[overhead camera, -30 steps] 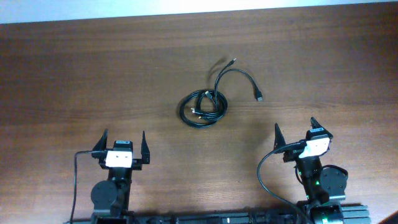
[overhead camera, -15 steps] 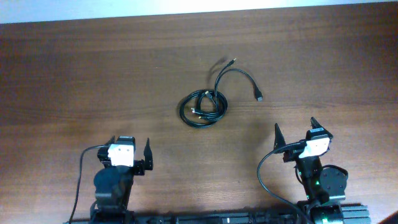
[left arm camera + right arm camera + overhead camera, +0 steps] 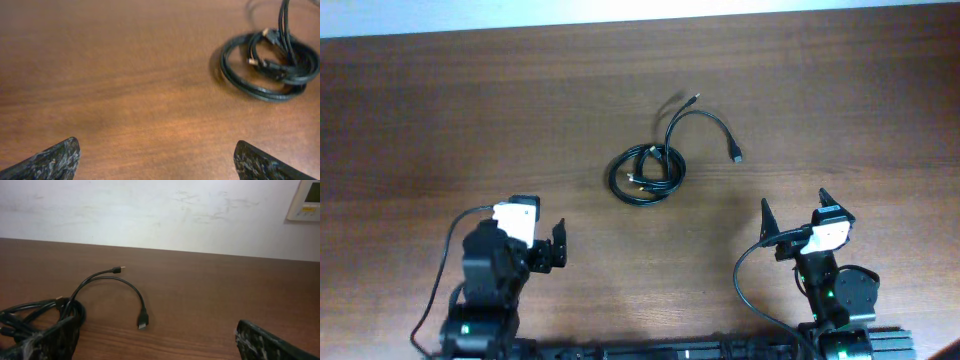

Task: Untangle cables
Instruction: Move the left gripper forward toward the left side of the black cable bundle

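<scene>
— Where do the hands stand?

— Nearest us, by the front edge of the tabletop (image 3: 420,120). The left hand (image 3: 156,150) is spread wide and holds nothing, and it is angled toward the middle. The right hand (image 3: 794,205) is just as wide open and just as empty, pointing straight up the tabletop.

— And the cables?

— Beyond both hands, well apart from either, about mid-tabletop. The cables (image 3: 650,165) lie in one tight coil, with strands crossing inside the ring. Two tails leave its far right side. One arcs right and bends back to a larger plug (image 3: 737,157). The other runs on to a small plug (image 3: 695,98), the farthest thing out.

— So the step is the reach?

— I'd judge so; nothing is gripped yet. To do it well, I would send the left hand to the near-left rim of the coil and pin it there. The right hand I would send to the tail just behind the larger plug, which lies clear of the ring.

— What needs care?

— The cords are far thinner than the fingers, so each hand should close low, tips nearly on the wood, or it will shut on air. Then draw the tail out slowly and low, away from the coil, so the loops slide free instead of cinching. If the whole coil drags, the pin has failed.
</scene>
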Robot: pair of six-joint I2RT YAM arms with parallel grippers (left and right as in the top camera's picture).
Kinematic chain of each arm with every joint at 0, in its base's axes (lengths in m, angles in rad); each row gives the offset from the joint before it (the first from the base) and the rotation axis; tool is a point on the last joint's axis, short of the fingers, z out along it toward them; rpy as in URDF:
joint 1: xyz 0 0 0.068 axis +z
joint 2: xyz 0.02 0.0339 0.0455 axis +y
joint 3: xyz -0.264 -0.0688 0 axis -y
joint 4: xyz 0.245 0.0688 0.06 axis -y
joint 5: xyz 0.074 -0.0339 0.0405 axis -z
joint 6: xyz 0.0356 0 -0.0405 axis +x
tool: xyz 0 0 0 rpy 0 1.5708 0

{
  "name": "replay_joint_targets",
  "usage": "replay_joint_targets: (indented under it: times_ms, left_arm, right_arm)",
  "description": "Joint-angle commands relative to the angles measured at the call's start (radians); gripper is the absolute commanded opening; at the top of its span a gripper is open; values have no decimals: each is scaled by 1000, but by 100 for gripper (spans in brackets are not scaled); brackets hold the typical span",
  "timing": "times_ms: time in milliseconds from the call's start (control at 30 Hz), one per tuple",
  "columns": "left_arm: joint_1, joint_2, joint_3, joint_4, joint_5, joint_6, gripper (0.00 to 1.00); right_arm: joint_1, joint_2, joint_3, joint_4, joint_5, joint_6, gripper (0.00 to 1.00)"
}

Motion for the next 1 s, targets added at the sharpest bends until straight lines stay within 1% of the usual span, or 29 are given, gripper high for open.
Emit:
replay_joint_targets:
  times_ms: [0, 133, 233, 367, 433, 567, 800, 967]
  left_arm:
    - [3, 142, 71, -5, 82, -6, 99]
    - [3, 341, 181, -10, 82, -6, 99]
    - [3, 445, 254, -31, 96, -6, 99]
    - [3, 583, 380, -105, 169, -6, 99]
    - [3, 631, 436, -117, 217, -6, 99]
    - [3, 656, 482, -126, 364, -6, 99]
    - [3, 656, 482, -124, 369, -6, 99]
    - [3, 656, 482, -71, 369, -6, 99]
  right_arm:
    - [6, -3, -5, -4, -16, 4, 98]
    - [6, -3, -5, -4, -16, 4, 99]
    - [6, -3, -5, -4, -16, 4, 99]
    - [6, -3, -5, -4, -16, 4, 98]
    - [6, -3, -5, -4, -16, 4, 98]
    - [6, -3, -5, -4, -16, 4, 99]
    - [6, -3, -5, -4, -16, 4, 99]
    - [6, -3, -5, -4, -17, 4, 98]
